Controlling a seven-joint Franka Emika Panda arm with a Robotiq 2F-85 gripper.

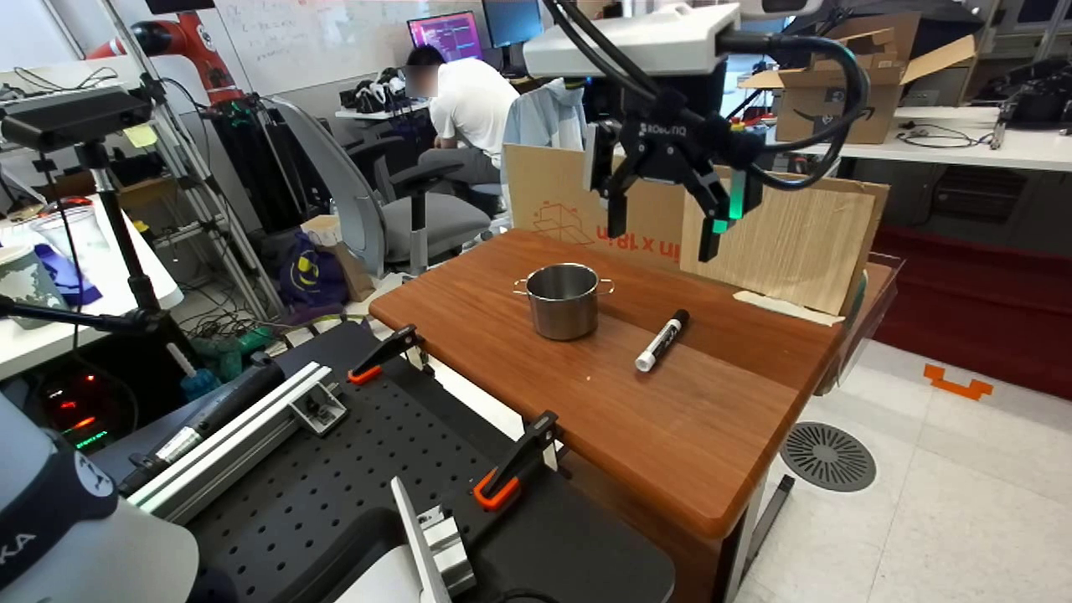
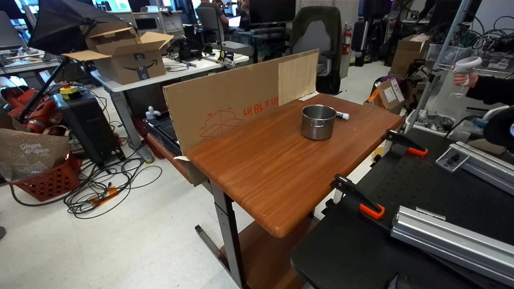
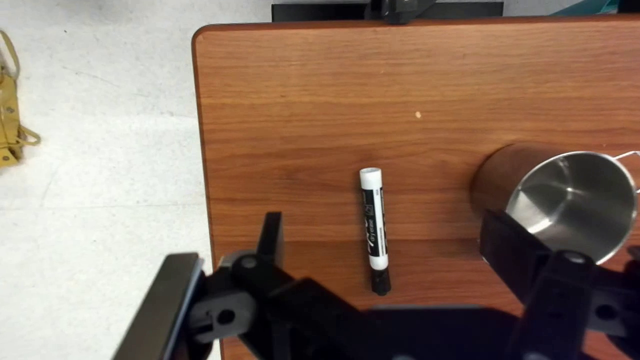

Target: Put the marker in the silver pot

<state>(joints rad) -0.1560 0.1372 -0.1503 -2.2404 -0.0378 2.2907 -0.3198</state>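
Observation:
The marker lies on the brown table, white with a black label and a black cap, in an exterior view [image 1: 661,342] and in the wrist view [image 3: 375,220]. In an exterior view only its white end [image 2: 342,115] shows behind the pot. The silver pot stands upright beside the marker, with thin wire handles, in both exterior views [image 1: 564,311] [image 2: 317,127] and in the wrist view [image 3: 575,200]. Its inside looks empty in the wrist view. My gripper [image 1: 663,231] is wide open and empty above the table. In the wrist view the marker shows between the fingers [image 3: 384,226], well below them.
A cardboard panel [image 1: 553,188] [image 2: 225,104] stands along the table's edge. Black clamps with orange pads [image 1: 519,461] [image 2: 357,196] hold the opposite edge. A black perforated board [image 1: 335,469] with metal rails adjoins the table [image 1: 653,427]. The table's corner shows in the wrist view [image 3: 240,65].

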